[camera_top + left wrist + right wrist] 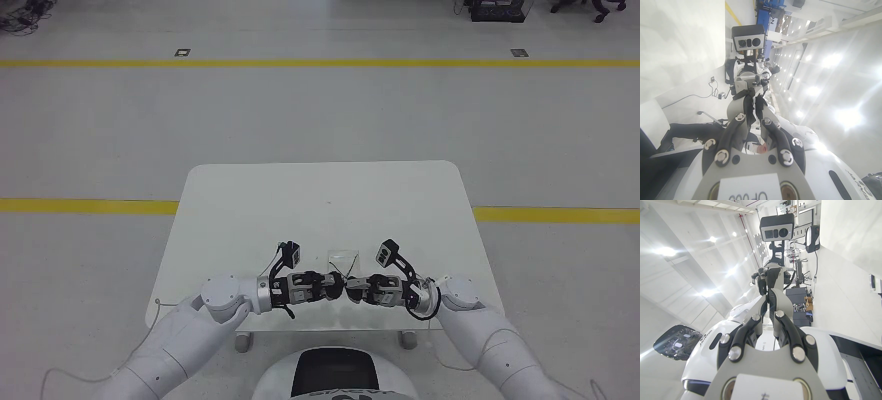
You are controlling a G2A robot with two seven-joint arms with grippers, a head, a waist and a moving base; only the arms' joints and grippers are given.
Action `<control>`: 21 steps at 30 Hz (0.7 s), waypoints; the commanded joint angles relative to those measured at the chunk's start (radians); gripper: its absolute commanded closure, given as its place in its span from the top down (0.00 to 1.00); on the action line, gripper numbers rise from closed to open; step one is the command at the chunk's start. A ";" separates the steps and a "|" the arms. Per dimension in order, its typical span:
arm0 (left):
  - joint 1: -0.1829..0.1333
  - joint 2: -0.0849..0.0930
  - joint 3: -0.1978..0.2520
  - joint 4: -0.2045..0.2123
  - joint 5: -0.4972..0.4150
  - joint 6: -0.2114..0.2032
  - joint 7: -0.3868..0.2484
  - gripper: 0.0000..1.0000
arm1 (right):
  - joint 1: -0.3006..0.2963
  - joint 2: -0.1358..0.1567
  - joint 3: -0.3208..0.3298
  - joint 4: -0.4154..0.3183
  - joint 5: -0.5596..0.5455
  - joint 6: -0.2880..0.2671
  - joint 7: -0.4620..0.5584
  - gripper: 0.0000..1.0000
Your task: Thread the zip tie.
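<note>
my left pincer [328,287] and right pincer [357,289] meet tip to tip over the table's [420,200] near edge. both are narrowed, and each seems to pinch an end of the zip tie [343,261], its dark loop bowing toward the table's middle. i judge threading is in hand; next, the tail must be steered squarely into the head.

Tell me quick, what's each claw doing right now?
Left claw: closed, apparently pinching the zip tie.
Right claw: closed, apparently on the same zip tie.
</note>
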 commanded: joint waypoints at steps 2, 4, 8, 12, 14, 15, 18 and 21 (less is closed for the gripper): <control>0.000 0.000 0.000 0.000 0.000 0.000 0.000 0.09 | 0.000 0.000 -0.001 0.000 0.000 0.000 -0.001 0.00; -0.001 0.000 0.001 0.001 0.000 0.001 -0.001 0.09 | 0.000 0.000 -0.001 -0.001 0.000 0.001 -0.001 0.00; -0.001 0.001 0.002 0.001 -0.001 0.001 -0.002 0.08 | 0.001 0.001 -0.003 -0.001 0.000 0.002 -0.001 0.00; -0.002 0.001 0.003 0.002 -0.001 0.001 -0.003 0.04 | 0.001 0.000 -0.005 0.000 0.001 0.003 -0.003 0.00; -0.002 0.001 0.004 0.002 -0.001 0.000 -0.003 0.00 | 0.001 0.000 -0.006 0.000 0.002 0.002 -0.004 0.00; -0.002 0.001 0.004 0.002 0.000 0.000 -0.003 0.00 | 0.001 0.000 -0.006 0.000 0.003 0.002 -0.004 0.00; -0.003 0.001 0.004 0.003 -0.001 -0.002 -0.004 0.00 | 0.001 0.000 -0.007 0.001 0.006 0.001 -0.005 0.00; -0.003 0.001 0.005 0.003 -0.001 -0.003 -0.005 0.00 | 0.001 0.000 -0.008 0.001 0.008 0.002 -0.006 0.00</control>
